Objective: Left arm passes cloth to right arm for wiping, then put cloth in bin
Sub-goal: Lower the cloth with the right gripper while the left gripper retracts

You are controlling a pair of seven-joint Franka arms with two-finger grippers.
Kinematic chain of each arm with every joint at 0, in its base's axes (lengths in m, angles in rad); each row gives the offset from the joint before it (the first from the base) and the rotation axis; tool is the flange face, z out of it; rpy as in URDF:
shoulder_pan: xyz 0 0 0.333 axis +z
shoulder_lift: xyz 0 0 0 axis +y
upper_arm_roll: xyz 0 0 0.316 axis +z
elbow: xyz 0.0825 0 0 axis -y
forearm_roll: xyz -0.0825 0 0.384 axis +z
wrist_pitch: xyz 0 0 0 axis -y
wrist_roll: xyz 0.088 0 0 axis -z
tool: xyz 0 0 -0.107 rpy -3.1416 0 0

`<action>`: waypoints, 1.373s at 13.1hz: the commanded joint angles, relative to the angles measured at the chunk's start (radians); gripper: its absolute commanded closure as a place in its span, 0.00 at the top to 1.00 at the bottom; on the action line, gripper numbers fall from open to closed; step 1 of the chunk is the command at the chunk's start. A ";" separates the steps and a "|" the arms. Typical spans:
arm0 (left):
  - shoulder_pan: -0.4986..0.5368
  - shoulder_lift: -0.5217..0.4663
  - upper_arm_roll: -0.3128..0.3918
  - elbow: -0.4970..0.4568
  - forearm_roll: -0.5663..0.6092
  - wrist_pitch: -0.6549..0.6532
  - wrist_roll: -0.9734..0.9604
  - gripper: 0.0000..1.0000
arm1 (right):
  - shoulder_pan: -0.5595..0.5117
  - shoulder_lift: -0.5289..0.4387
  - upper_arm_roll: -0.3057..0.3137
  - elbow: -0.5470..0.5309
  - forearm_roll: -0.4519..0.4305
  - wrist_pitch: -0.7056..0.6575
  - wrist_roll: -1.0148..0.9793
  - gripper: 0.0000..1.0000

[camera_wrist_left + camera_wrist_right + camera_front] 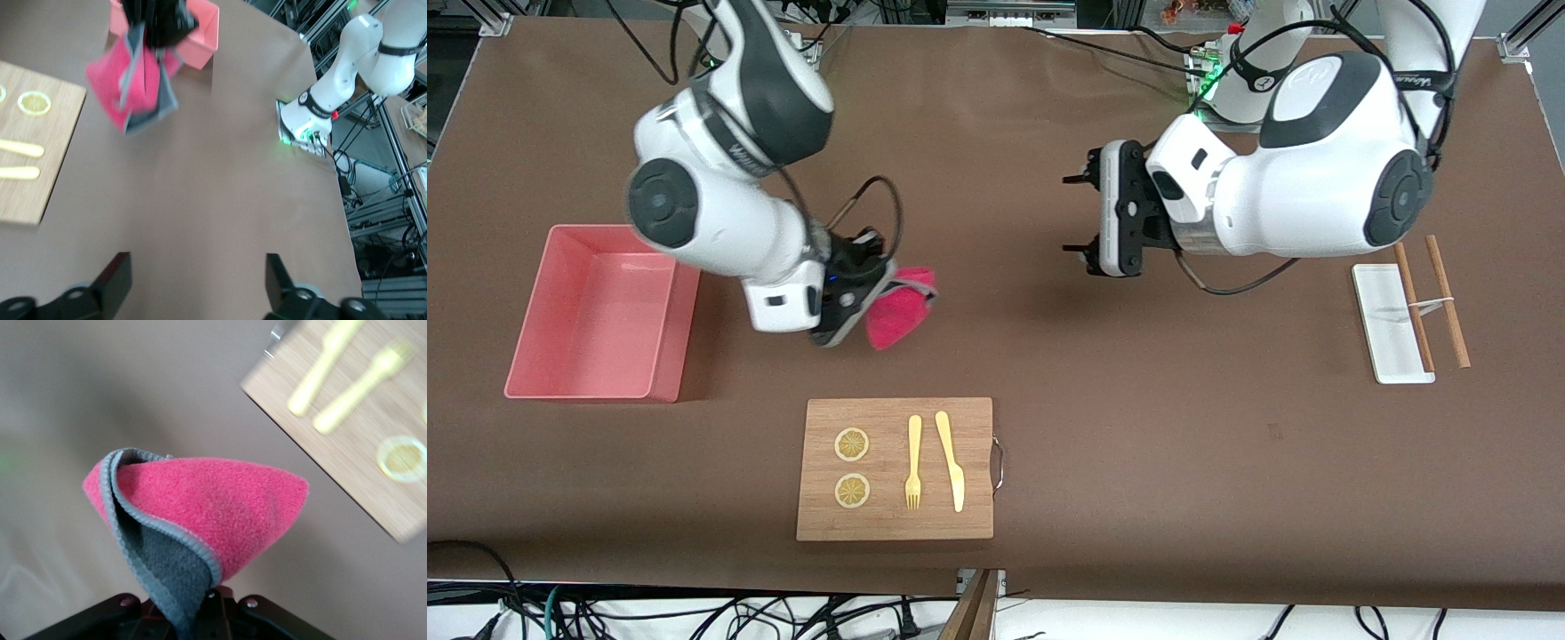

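The left gripper [1079,216] hangs over bare brown table [1183,427], its fingers spread and empty. The right gripper [860,293] pinches the magenta cloth [895,313] in the air, beside the pink bin [665,338]; its fingertips are hidden.

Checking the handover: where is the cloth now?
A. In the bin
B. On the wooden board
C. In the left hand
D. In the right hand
D: the right hand is shut on the cloth above the table; the left hand is open with nothing in it.
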 commanded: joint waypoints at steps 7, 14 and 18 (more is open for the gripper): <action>0.068 -0.043 0.003 -0.019 0.481 -0.171 -0.252 1.00 | 0.003 -0.037 -0.243 -0.198 -0.160 -0.088 0.004 0.00; 0.026 -0.167 0.174 -0.045 0.584 -0.171 -0.348 1.00 | 0.023 -0.310 -0.249 -0.818 -0.267 0.406 0.287 0.00; -0.136 -0.273 0.495 -0.117 0.502 -0.162 -0.369 1.00 | 0.022 -0.231 -0.252 -0.995 -0.256 0.760 0.311 0.00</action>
